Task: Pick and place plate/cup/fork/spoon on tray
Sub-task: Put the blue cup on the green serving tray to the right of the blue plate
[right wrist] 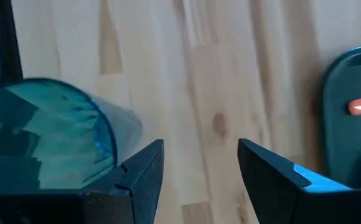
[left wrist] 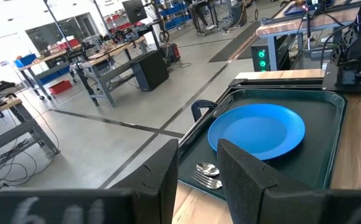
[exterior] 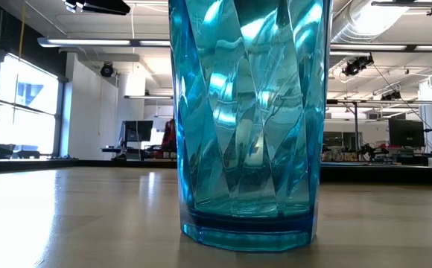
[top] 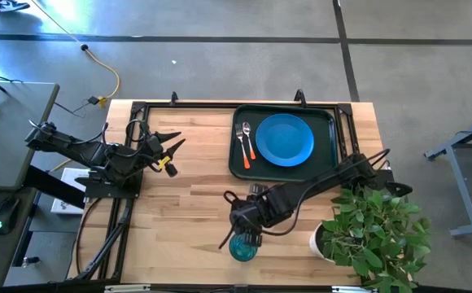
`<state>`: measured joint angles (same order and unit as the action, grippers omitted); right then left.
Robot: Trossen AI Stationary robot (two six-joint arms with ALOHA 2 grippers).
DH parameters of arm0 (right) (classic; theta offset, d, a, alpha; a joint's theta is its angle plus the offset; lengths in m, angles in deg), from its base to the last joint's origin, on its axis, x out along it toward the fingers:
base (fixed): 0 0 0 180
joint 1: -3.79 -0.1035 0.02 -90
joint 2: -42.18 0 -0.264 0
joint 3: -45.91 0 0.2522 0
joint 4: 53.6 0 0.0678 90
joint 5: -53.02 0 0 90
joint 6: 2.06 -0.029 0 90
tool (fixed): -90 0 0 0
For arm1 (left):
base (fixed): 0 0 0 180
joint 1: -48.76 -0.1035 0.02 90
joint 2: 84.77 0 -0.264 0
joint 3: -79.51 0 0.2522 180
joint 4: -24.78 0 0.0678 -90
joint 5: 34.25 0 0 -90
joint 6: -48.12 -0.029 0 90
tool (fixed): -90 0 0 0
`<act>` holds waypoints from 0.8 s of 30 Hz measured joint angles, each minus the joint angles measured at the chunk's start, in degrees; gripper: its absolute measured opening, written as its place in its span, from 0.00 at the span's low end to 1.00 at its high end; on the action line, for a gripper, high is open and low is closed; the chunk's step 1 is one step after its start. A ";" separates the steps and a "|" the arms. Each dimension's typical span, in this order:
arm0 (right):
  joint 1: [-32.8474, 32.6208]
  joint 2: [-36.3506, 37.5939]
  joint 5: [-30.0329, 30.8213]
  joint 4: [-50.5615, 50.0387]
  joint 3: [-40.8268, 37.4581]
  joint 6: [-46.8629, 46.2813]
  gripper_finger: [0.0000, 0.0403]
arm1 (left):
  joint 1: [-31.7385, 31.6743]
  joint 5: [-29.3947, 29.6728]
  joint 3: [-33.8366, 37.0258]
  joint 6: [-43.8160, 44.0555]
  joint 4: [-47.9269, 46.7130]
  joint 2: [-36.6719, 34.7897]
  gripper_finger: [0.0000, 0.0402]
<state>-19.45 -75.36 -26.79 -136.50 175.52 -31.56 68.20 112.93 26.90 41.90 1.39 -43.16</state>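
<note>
Cup (top: pixel 243 247) sits upright on the table's near edge, right gripper (top: pixel 246 230) just beside it, fingers apart, holding nothing; plate (top: pixel 285 139), fork (top: pixel 239 143), spoon (top: pixel 248 140) in the tray (top: pixel 327 118)

Blue plate (top: pixel 285 139), fork (top: pixel 240 145), spoon (top: pixel 249 140) lie on tray (top: pixel 327 118); teal cup (top: pixel 243 245) stands off-tray.

The right gripper (right wrist: pixel 199 180) has its two dark fingers apart over the wooden table (right wrist: pixel 187 74). The teal cup (right wrist: pixel 50 137) sits at nine o'clock, the tray (right wrist: pixel 355 106) corner at three.
</note>
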 joint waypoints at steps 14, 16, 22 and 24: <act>-2.66 -0.28 -2.19 2.05 2.92 1.28 0.49 | 0.00 -0.02 0.00 0.00 -0.02 0.00 0.26; -2.80 -0.32 -2.18 3.22 1.28 1.02 0.49 | 0.00 -0.02 0.00 0.00 -0.04 0.00 0.26; -3.02 -0.34 -4.37 5.39 -2.77 -0.24 0.49 | 0.00 -0.02 0.00 0.02 0.02 0.00 0.26; -2.99 -0.42 -4.41 5.37 -3.41 -0.19 0.49 | 0.00 -0.02 0.00 0.11 0.02 0.00 0.26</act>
<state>-22.45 -75.78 -31.20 -131.13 172.11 -31.75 68.20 112.91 26.90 42.01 1.41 -43.16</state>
